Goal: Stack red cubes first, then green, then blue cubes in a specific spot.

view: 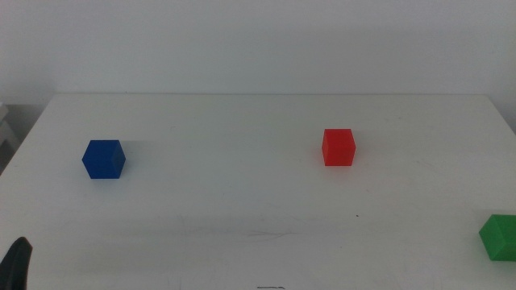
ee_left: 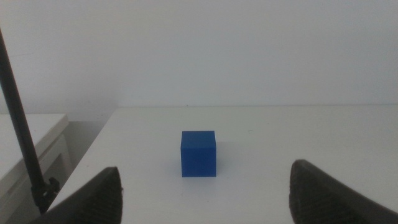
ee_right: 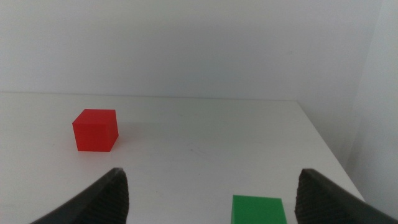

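Note:
In the middle view the red cube (view: pixel 338 147) sits right of the table's centre. The blue cube (view: pixel 103 159) sits at the left and the green cube (view: pixel 500 237) at the right edge, near the front. All three stand apart on the white tabletop (view: pixel 242 193); no spot is marked on it. My left gripper (ee_left: pixel 205 193) is open and empty, raised at the front left, with the blue cube (ee_left: pixel 198 154) ahead of it. Only its tip (view: pixel 16 262) shows in the middle view. My right gripper (ee_right: pixel 212 190) is open and empty, with the green cube (ee_right: pixel 258 210) just ahead and the red cube (ee_right: pixel 94 129) farther off.
A thin dark pole (ee_left: pixel 18 124) and a low white shelf (ee_left: pixel 31 140) stand beyond the table's left edge. The table's right edge (ee_right: pixel 323 143) runs close to the green cube. A plain white wall is behind.

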Controlling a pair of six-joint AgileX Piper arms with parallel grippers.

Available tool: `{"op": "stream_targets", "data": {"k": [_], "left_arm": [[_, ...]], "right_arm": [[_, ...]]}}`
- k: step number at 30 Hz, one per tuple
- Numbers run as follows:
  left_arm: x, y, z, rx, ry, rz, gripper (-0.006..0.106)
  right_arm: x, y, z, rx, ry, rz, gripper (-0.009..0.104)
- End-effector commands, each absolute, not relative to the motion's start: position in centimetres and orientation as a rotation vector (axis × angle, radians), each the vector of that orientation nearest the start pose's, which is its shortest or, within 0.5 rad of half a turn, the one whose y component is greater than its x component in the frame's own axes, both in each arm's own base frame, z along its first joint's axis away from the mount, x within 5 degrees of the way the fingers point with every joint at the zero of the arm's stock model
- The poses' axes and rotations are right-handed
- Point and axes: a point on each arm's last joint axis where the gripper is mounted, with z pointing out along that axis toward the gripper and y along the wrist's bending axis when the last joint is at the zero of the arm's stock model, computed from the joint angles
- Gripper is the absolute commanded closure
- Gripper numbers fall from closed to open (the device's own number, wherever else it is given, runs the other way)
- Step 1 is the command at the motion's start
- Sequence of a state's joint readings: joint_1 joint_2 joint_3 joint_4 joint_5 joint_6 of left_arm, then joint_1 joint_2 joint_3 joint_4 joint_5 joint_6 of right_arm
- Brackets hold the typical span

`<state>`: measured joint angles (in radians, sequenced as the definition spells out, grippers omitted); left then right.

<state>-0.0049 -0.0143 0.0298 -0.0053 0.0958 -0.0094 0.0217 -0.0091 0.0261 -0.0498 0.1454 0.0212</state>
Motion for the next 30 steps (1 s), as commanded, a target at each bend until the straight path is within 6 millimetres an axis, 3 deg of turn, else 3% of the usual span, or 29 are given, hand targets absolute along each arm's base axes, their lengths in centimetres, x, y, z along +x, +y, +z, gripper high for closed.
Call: {"op": "stream_targets", "data": {"k": [1, 11, 22, 30], "left_arm": [[5.5, 0.0, 20.5, -0.023, 1.493, -0.033, 0.011], [5.5, 0.0, 20.5, -0.023, 1.493, -0.033, 0.011], [5.5, 0.0, 20.5, -0.023, 1.493, -0.033, 0.011], [5.5, 0.0, 20.5, -0.023, 1.493, -0.033, 0.011]], "right_arm": [[5.2, 0.0, 21.7, -0.048, 1.512, -0.035, 0.013], [5.7, -0.2, 27.8, -0.074, 1.573, -0.091, 0.013], [10.5, -0.1, 35.1, -0.079, 1.703, -0.091, 0.013], [15.2, 1.3, 38.1, -0.107, 1.935, 0.014, 0.013]]}}
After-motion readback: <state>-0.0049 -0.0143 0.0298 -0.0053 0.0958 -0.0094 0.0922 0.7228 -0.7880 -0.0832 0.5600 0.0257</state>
